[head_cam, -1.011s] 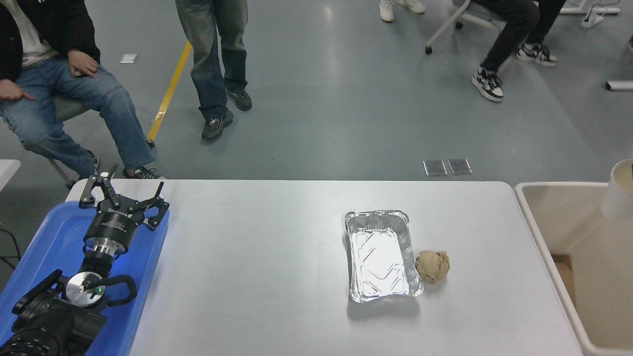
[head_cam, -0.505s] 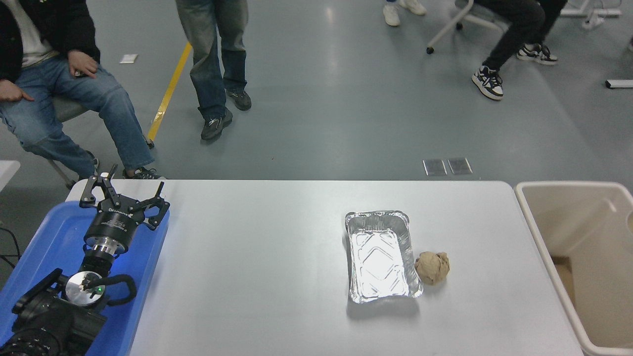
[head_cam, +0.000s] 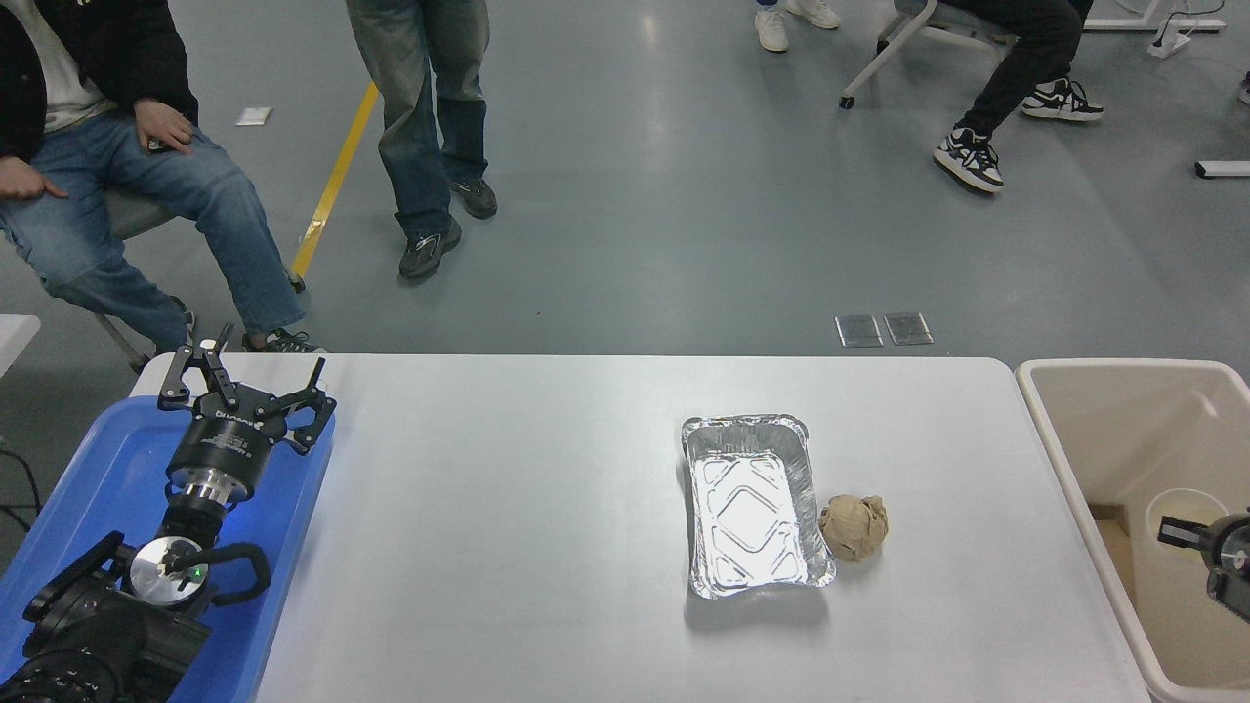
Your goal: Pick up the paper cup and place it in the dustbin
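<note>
head view: paper cup [head_cam: 1185, 508] sits inside the dustbin [head_cam: 1074, 459], at the table's [head_cam: 508, 547] right edge.
the right gripper [head_cam: 1177, 532] enters from the right edge, over the bin, touching the cup rim; if it is holding i cannot tell. wide free table lies left of the foil tray [head_cam: 752, 508] and brown paper ball [head_cam: 854, 527]. left gripper [head_cam: 244, 386] is parked over the blue tray [head_cam: 88, 478], fingers spread wide.

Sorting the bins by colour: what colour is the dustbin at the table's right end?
Beige or cream, as the head view shows: the dustbin.
</note>
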